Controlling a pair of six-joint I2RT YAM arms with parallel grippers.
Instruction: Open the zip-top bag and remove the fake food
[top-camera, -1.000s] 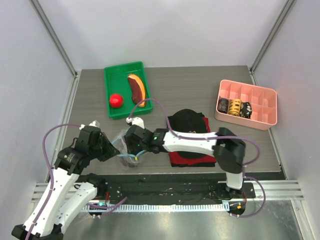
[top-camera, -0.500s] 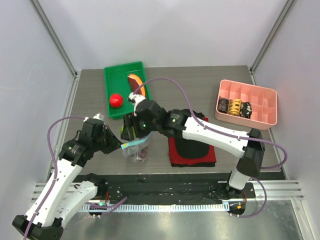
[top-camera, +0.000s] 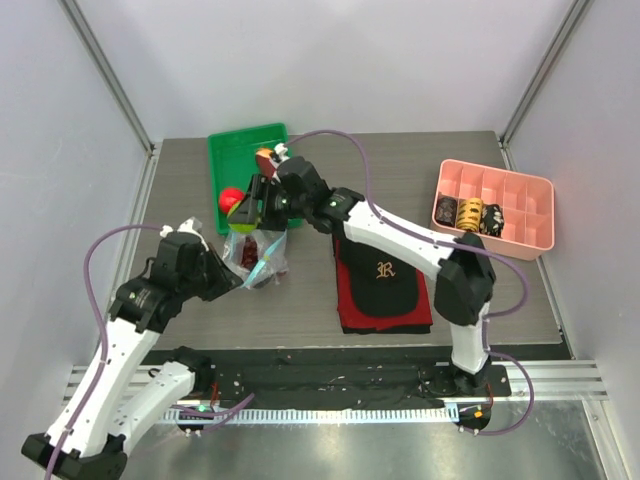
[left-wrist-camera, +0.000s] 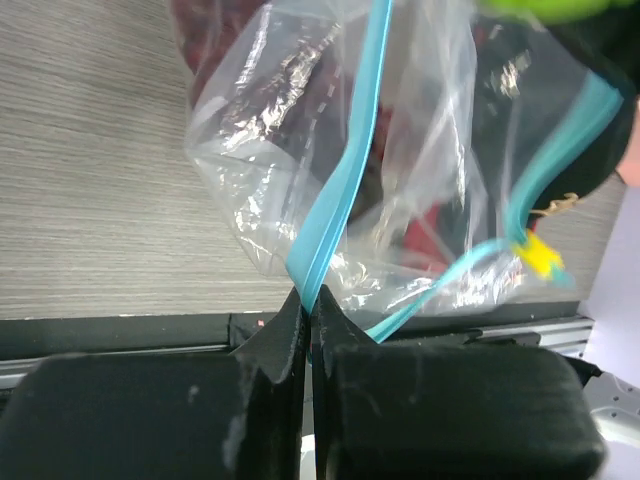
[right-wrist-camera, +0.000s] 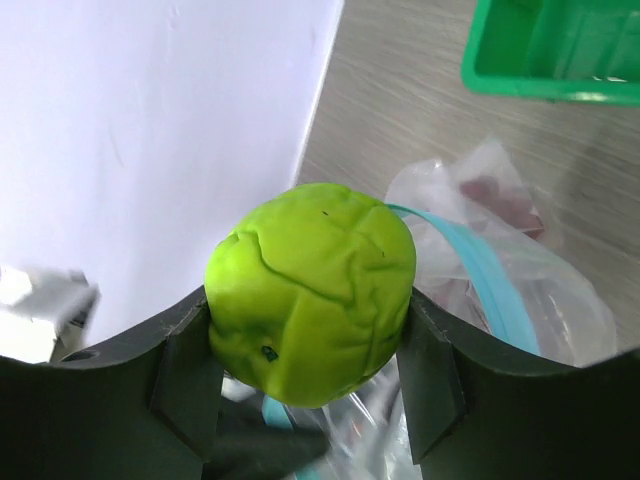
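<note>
R hand (right-wrist-camera: 310, 350) grips 1 green piece (right-wrist-camera: 312, 285) — L hand (left-wrist-camera: 308, 305), 1 bag (left-wrist-camera: 262, 150).

**Top external:** set high above the zip-top bag (top-camera: 256, 256), toward the near edge of the table (top-camera: 400, 170), and aimed down.
**Left wrist:** held close beside the bag, aimed along the left gripper (left-wrist-camera: 308, 300) pinched on it.
**Right wrist:** held just above the bag, aimed down past the green fake-food ball (right-wrist-camera: 312, 270) clamped in the right gripper (right-wrist-camera: 308, 298).

The bag is shared by all views.
</note>
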